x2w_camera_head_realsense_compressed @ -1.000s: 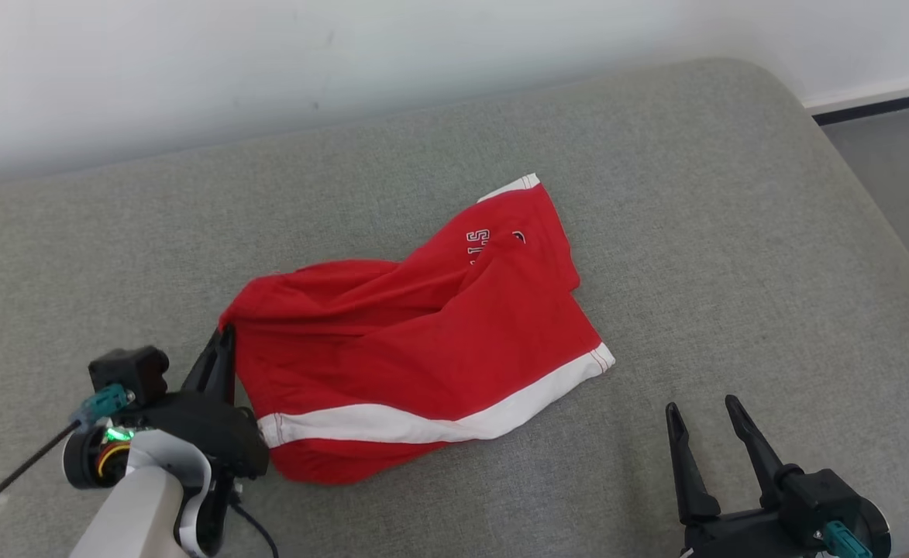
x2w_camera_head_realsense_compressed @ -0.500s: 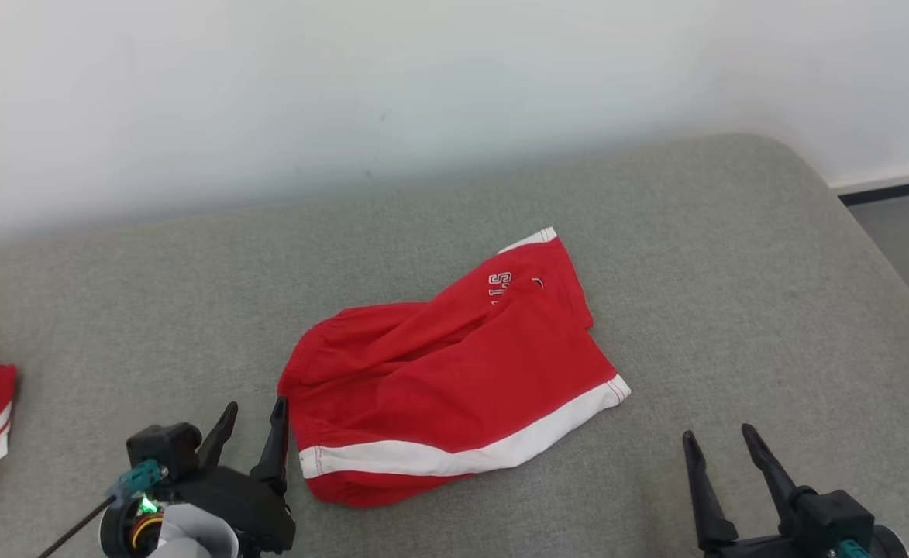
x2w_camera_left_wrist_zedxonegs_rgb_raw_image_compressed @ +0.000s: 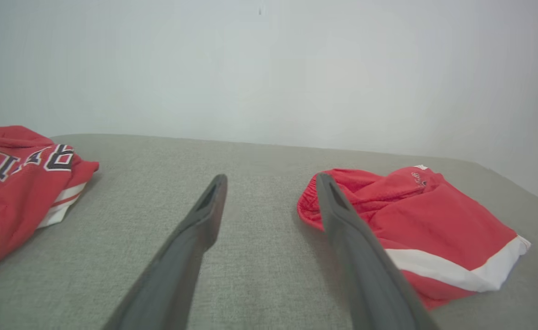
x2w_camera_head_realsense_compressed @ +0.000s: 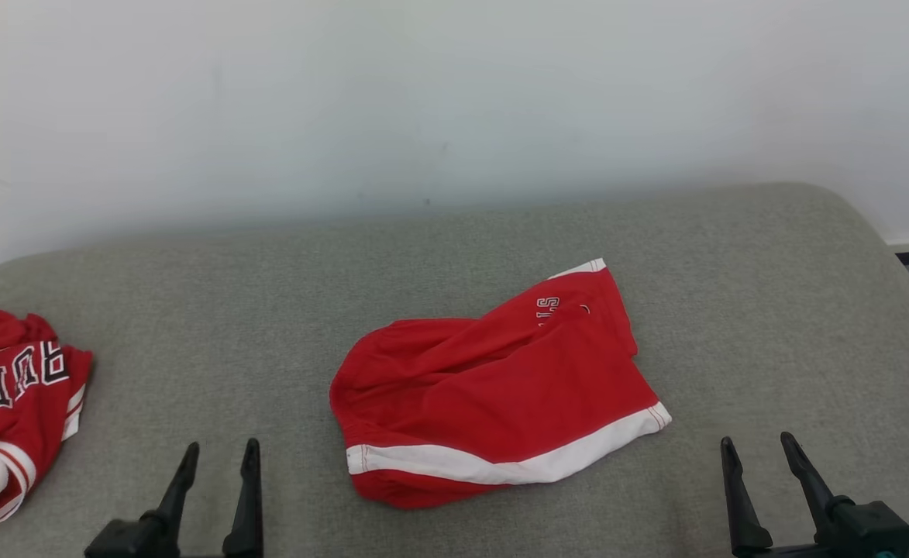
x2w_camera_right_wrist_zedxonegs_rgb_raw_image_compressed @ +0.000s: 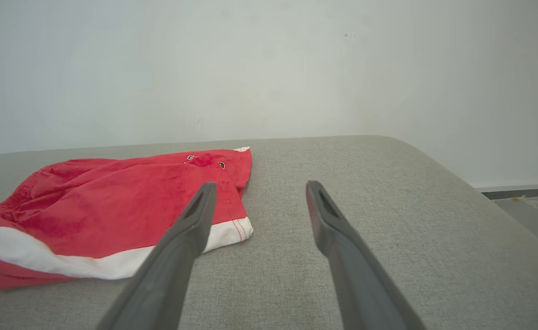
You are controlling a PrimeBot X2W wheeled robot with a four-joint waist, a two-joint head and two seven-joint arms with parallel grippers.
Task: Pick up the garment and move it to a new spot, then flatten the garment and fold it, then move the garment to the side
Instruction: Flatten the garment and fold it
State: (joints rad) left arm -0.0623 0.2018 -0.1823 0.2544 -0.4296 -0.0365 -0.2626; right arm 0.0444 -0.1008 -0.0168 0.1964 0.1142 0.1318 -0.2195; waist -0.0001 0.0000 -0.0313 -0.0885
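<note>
Between left pincer (x2w_camera_head_realsense_compressed: 221,444) and right pincer (x2w_camera_head_realsense_compressed: 755,439), red shorts (x2w_camera_head_realsense_compressed: 493,395) lie crumpled on grey cushion (x2w_camera_head_realsense_compressed: 191,294), white stripe along near edge. Both pincers released, fingers spread, nothing grasped. Shorts' waistband end near left pincer's right finger, apart from it. White-hemmed corner near right pincer's left finger, also apart. Red jersey (x2w_camera_head_realsense_compressed: 12,403) with black-and-white lettering bunched well left of left pincer, at cushion edge. White wall (x2w_camera_head_realsense_compressed: 423,93) beyond both pincers.

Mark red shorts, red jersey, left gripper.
red shorts (x2w_camera_head_realsense_compressed: 500,395), head view, middle of the red front panel
red jersey (x2w_camera_head_realsense_compressed: 28,418), head view, red cloth below the lettering
left gripper (x2w_camera_head_realsense_compressed: 222,446), head view, midway between its open fingertips
</note>
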